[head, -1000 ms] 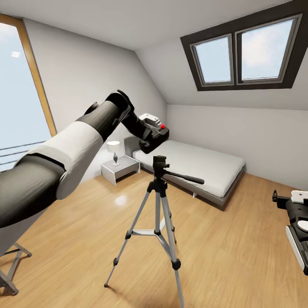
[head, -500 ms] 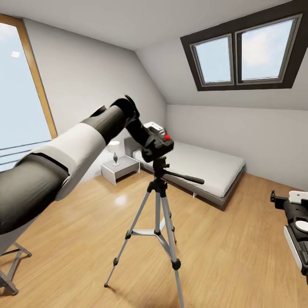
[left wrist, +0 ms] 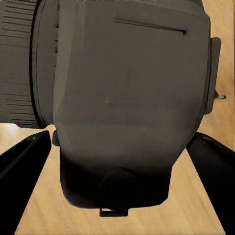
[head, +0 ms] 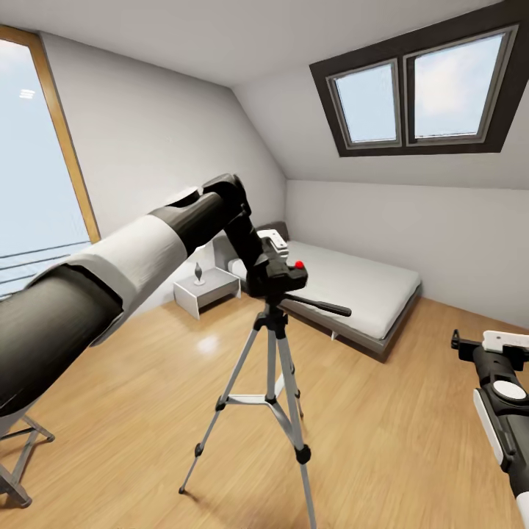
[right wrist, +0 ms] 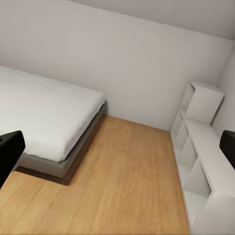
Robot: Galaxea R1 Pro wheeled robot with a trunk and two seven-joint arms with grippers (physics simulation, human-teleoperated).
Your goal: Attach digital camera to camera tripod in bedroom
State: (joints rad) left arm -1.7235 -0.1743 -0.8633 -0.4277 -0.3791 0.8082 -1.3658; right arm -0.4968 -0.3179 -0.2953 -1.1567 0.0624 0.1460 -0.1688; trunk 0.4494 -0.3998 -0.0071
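In the head view my left gripper is shut on the digital camera, a small black box with a red button on top. The camera sits right at the top of the camera tripod and hides its pan head; I cannot tell whether the two touch. The tripod's long black handle sticks out to the right. In the left wrist view the camera's dark body lies between my two black fingers. My right gripper hangs open and empty at the lower right.
A low grey bed with a white mattress stands behind the tripod, beside a nightstand with a lamp. A dark metal stool is at the lower left. A white shelf unit lines the wall past the bed.
My left arm has carried the camera down and to the right, from above the tripod's left side onto its top. The right gripper has drifted slightly left.
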